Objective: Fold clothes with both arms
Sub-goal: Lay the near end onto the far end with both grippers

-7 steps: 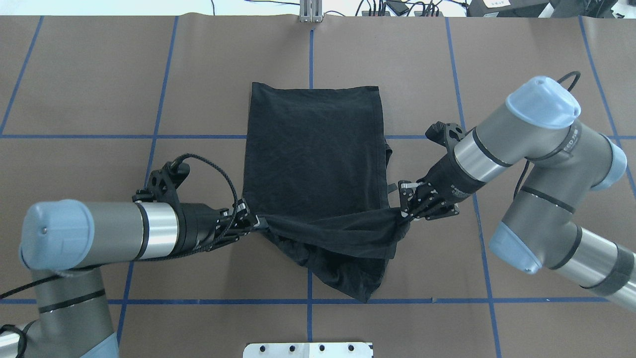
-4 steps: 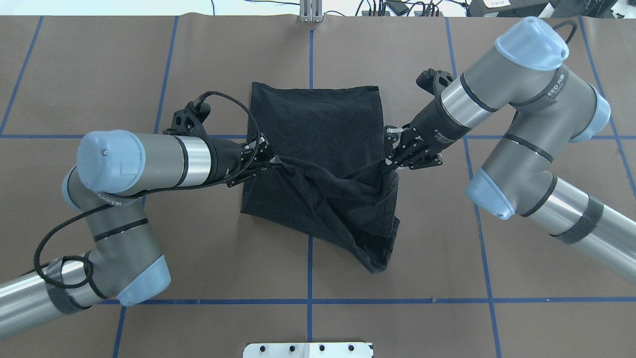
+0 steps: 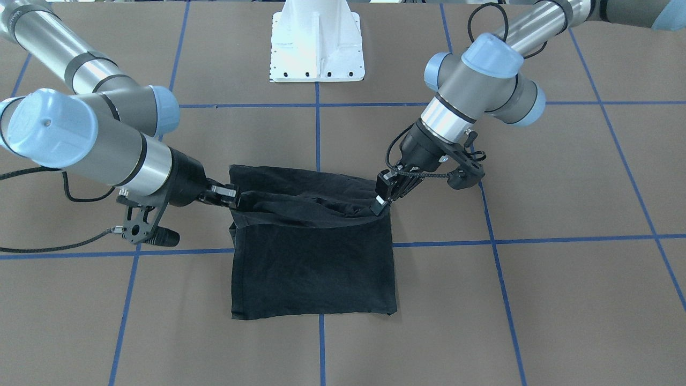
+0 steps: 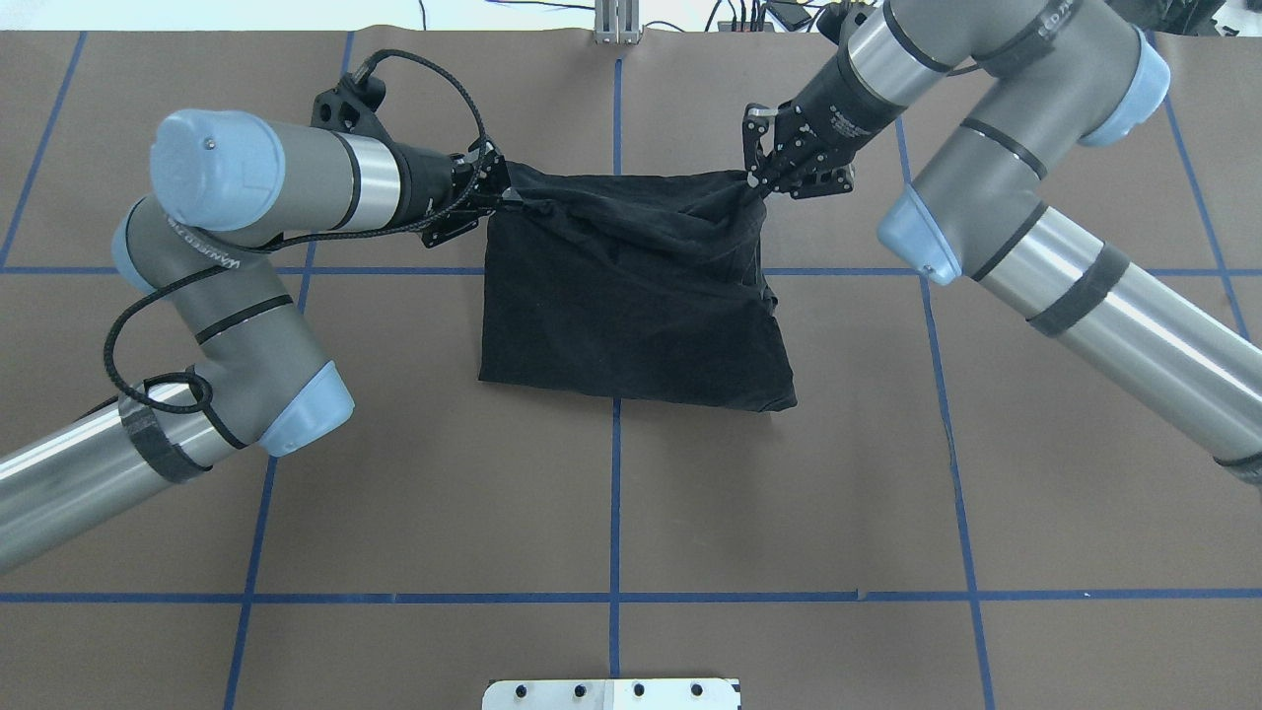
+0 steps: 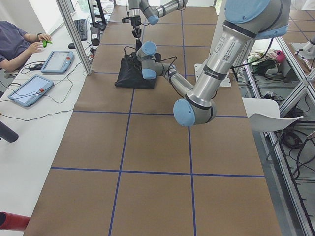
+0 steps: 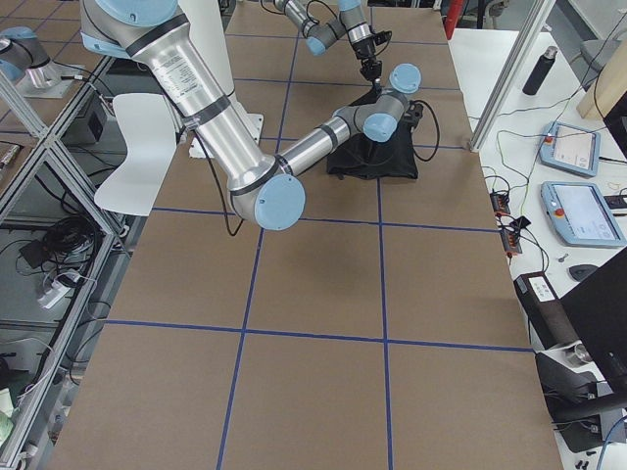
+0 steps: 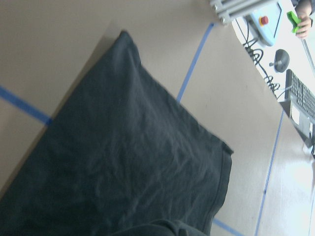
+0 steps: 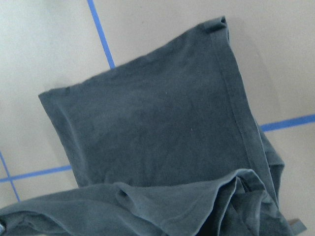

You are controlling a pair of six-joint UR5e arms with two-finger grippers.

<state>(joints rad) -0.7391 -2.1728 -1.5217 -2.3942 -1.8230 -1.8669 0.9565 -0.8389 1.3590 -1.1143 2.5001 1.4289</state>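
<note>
Brown blue-taped table [image 4: 394, 473] is holding a black T-shirt [image 4: 631, 316] (doubled over). Left black gripper [image 4: 498, 197] and right black gripper [image 4: 754, 182] are pinching its far corners.

A shirt [image 5: 132, 77] at the table's [image 5: 147, 191] far end
We see the near left arm [image 5: 216, 59] reach across to it, the right arm [image 5: 134, 9] hang at its far side, and a person [image 5: 12, 42] sit far left.
</note>
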